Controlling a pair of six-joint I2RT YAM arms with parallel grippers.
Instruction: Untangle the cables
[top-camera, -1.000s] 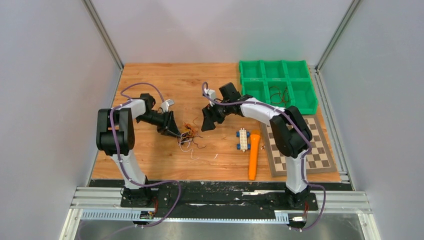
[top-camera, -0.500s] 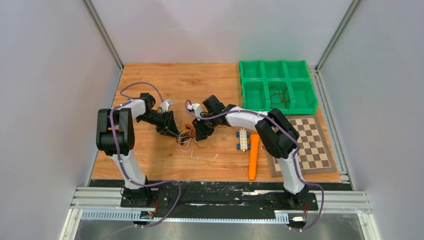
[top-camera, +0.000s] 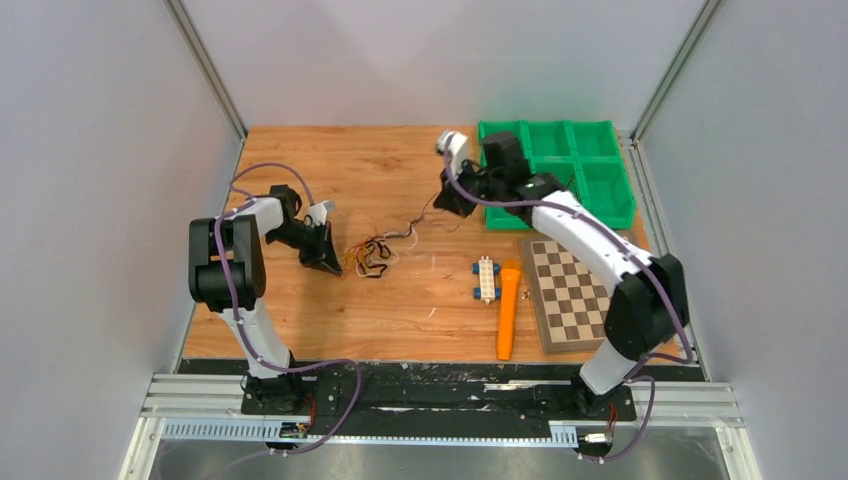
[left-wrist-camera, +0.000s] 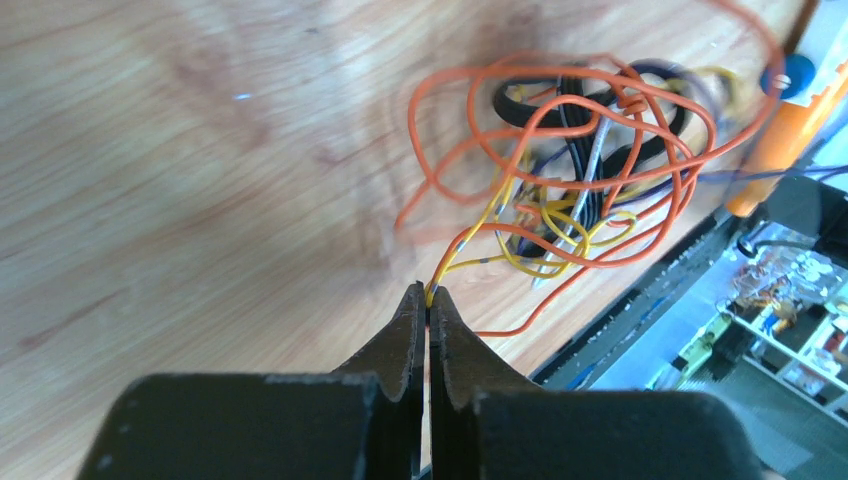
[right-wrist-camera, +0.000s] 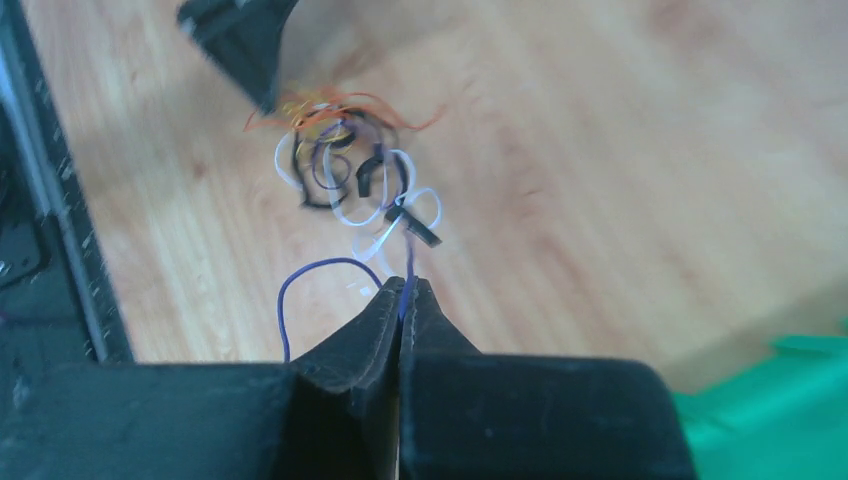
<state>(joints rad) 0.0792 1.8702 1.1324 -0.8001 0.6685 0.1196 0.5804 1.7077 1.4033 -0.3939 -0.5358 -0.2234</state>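
Note:
The cables (top-camera: 372, 252) lie as a small clump of thin orange, yellow, black and white wires on the wooden table, left of centre. My left gripper (top-camera: 332, 262) sits at the clump's left edge. In the left wrist view it (left-wrist-camera: 428, 291) is shut on a yellow wire leading into the clump (left-wrist-camera: 590, 180). My right gripper (top-camera: 446, 201) is raised near the green bin. It (right-wrist-camera: 403, 286) is shut on a thin purple wire that runs loosely back to the cables (right-wrist-camera: 335, 165).
A green compartment bin (top-camera: 612, 190) stands at the back right, just behind the right wrist. A chessboard (top-camera: 570, 290), an orange tool (top-camera: 508, 312) and a white and blue block piece (top-camera: 486, 278) lie right of centre. Grey walls enclose the table.
Both grippers have shut on wires. The right arm reached into the clump, then swung back toward the green bin, drawing one wire out. The clump shifted slightly left and spread.

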